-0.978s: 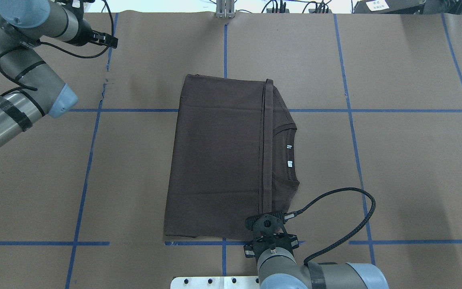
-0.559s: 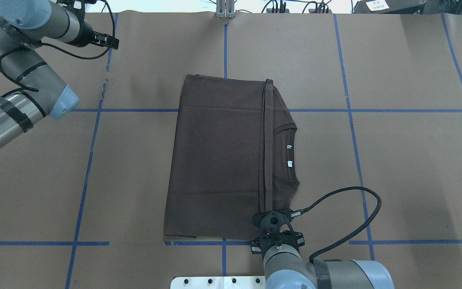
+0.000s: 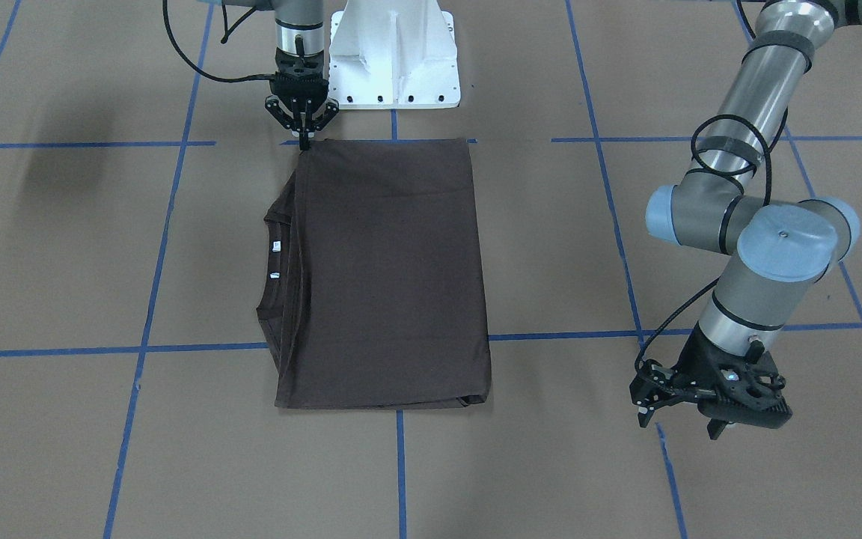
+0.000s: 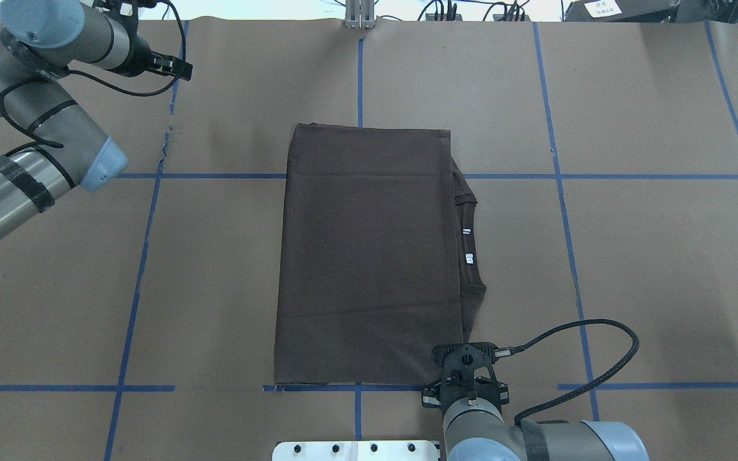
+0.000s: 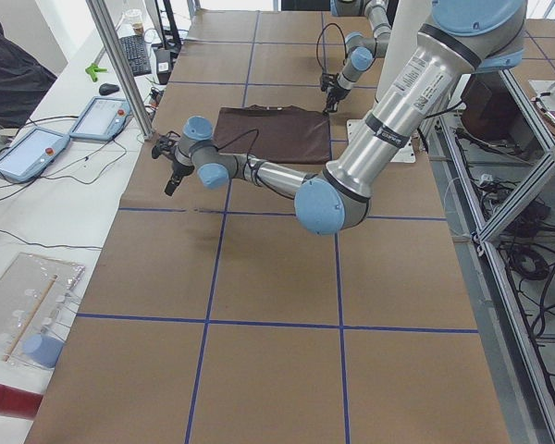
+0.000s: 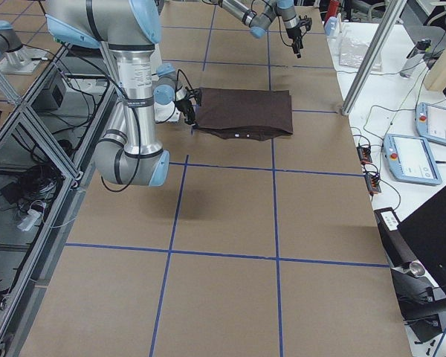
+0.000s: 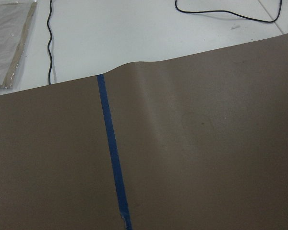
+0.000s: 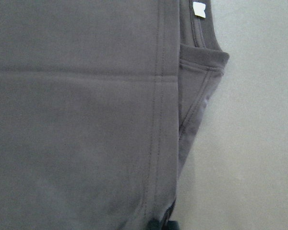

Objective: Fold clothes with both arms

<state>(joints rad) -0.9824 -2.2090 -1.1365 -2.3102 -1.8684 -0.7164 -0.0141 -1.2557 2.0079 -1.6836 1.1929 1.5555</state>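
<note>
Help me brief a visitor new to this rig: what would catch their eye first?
A dark brown T-shirt, folded into a neat rectangle, lies mid-table on brown paper gridded with blue tape. The right gripper pinches its corner nearest the robot's base, while the left gripper hangs open, well off to the side.

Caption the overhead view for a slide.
Right gripper holds the near corner of the folded brown T-shirt; left gripper open, well clear.

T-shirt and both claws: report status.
Right claw shut on T-shirt corner hem. Left claw open, well clear of the cloth. T-shirt folded flat, collar peeking out one side. Nothing in the way.
</note>
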